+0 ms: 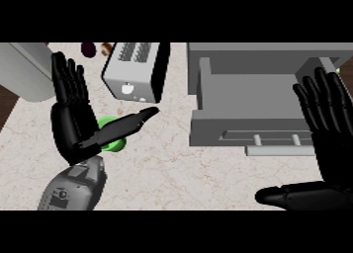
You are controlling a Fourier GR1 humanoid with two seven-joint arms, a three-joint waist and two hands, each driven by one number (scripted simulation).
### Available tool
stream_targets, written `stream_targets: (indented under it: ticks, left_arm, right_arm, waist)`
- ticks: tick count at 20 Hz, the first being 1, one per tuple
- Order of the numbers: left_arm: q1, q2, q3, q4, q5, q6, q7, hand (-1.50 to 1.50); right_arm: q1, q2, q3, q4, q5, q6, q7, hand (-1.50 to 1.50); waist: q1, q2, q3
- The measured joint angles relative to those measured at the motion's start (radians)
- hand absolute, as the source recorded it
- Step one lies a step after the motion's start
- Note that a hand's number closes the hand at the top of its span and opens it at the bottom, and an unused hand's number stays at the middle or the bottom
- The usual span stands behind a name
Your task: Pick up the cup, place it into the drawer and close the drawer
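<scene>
Head view is showing the marbled surface filling the frame, with the open grey drawer sitting at upper right. At lower right, the right hand is resting with fingers straight and apart. Left of centre, the left hand, fingers straight, is partly hiding the green cup, thumb lying across it.

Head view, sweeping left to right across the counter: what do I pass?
Left hand → green cup just behind its thumb → toaster → open grey drawer → right hand, open at the right edge.
</scene>
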Motion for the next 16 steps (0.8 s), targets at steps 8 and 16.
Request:
stream_targets:
  ticks: [8,16]
  left_arm:
    - [0.008,0.003,0.011,0.034,0.021,0.019,-0.010,-1.50]
    - [0.077,0.002,0.008,0.065,0.065,0.037,-0.062,-1.50]
  right_arm:
    - [-0.014,0.015,-0.005,0.064,0.013,0.004,-0.055,-1.50]
    - [0.011,-0.001,-0.023,0.004,-0.006,0.016,-0.020,-1.50]
  waist:
    - [0.002,0.000,0.000]
    - [0.001,0.000,0.000]
